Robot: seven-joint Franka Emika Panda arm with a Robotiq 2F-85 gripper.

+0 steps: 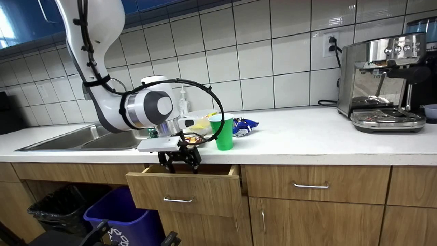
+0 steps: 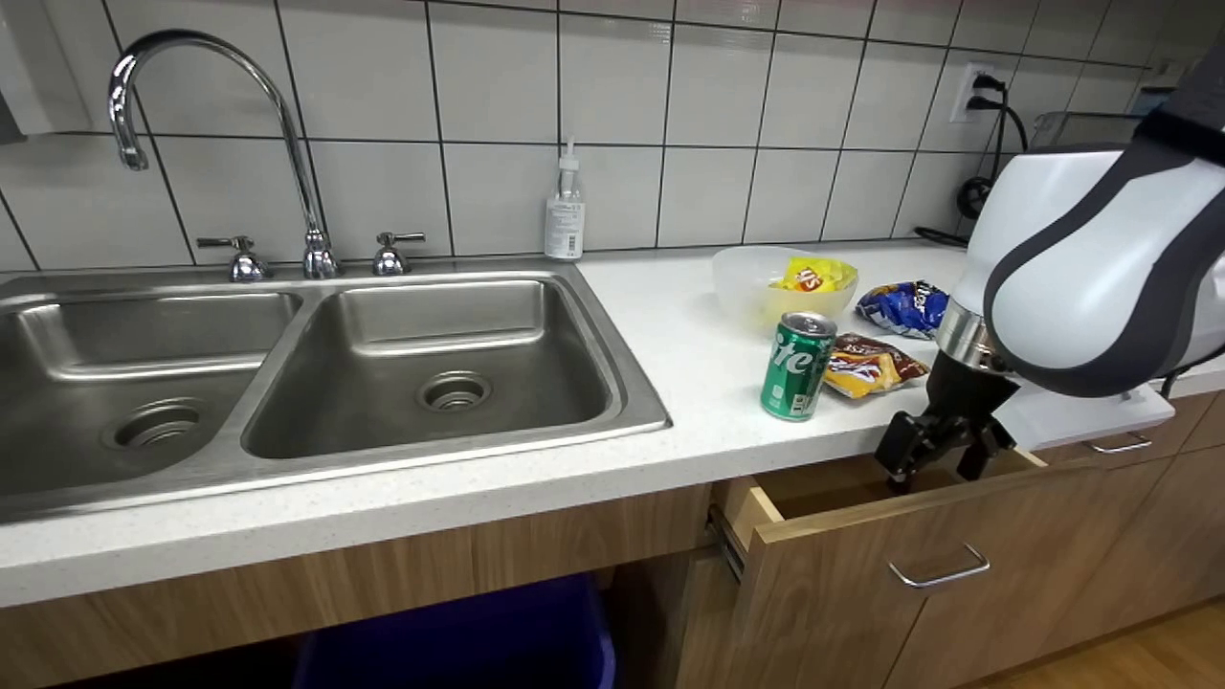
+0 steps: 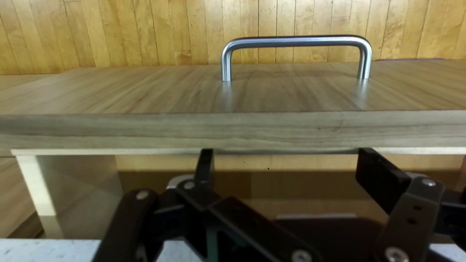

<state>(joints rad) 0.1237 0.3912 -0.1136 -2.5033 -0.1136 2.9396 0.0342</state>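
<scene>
"Running behind everything is a white tiled wall (image 1: 292, 54) with dark grout lines. What stretches along it?"

"A long, speckled white tabletop (image 1: 307, 136). Above its front edge bends a jointed, white and grey robot arm (image 1: 106, 27)."

"What is set into the tabletop?"

"A double-bowl stainless steel sink (image 2: 603, 335). To the right of the sink in both exterior views, a wood-grained drawer (image 1: 191, 188) with pale inner sides juts out from beneath the tabletop."

"And where is the hand?"

"The black, two-fingered hand (image 3: 285, 153) points down into the drawer's mouth, near the back of its front panel. It is released, its fingers spread wide apart. I can't tell whether the tips touch the wood."

"What sits on the tabletop nearby?"

"A translucent plastic bowl (image 2: 737, 287), a tall, tapered green cup (image 1: 225, 136), a crumpled, shiny blue bag (image 1: 245, 126) near the cup, a flat brown and orange bag (image 2: 871, 366), a small yellow packet (image 2: 816, 275) in the bowl, and an upright green metal can (image 2: 799, 368) just beside the brown and orange bag."

"And the slimmest piece?"

"A silver metal bar handle (image 3: 296, 41), fixed across the drawer's front."
</scene>
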